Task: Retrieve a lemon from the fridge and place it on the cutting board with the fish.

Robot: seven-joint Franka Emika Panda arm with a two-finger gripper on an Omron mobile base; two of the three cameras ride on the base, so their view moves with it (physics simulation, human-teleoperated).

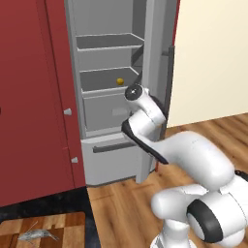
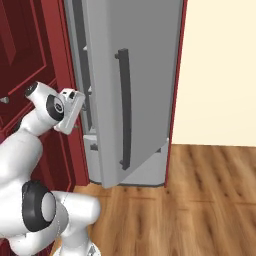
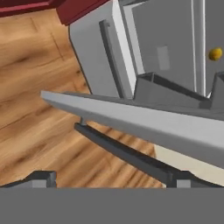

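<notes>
Left base view showed the tall light-grey fridge [image 1: 111, 87] standing open between dark red cabinets [image 1: 29, 97], its grey inner shelves bare except for the small round yellow lemon [image 1: 120, 81], which sat on the second shelf towards the front right. The white robot arm [image 1: 193, 160] reached up from the lower right, its wrist in front of the compartment below that shelf. At the bottom left lay the brown checkered wooden cutting board [image 1: 63, 225], with the slender silvery-grey fish [image 1: 36, 236] resting on it, well apart from the fridge.

In the right base view the open door [image 2: 135, 85] hid the shelves, its long dark bar handle [image 2: 125, 107] facing the camera, and the gripper's hand sat just beside the door's inner edge.

The hand view, rolled sideways, looked past the door's edge [image 3: 144, 120] and its handle towards the lemon [image 3: 215, 54], far off near the frame's right border. The two finger tips [image 3: 41, 178] stood at the bottom corners, spread about as wide as they go, with nothing between them.

The step in hand looked to be the reach for the lemon. To do it well, the hand would probably need to rise to the second shelf, clear the door edge, and centre the fruit between the wide fingers before closing gently, since a round lemon could roll away if nudged.
</notes>
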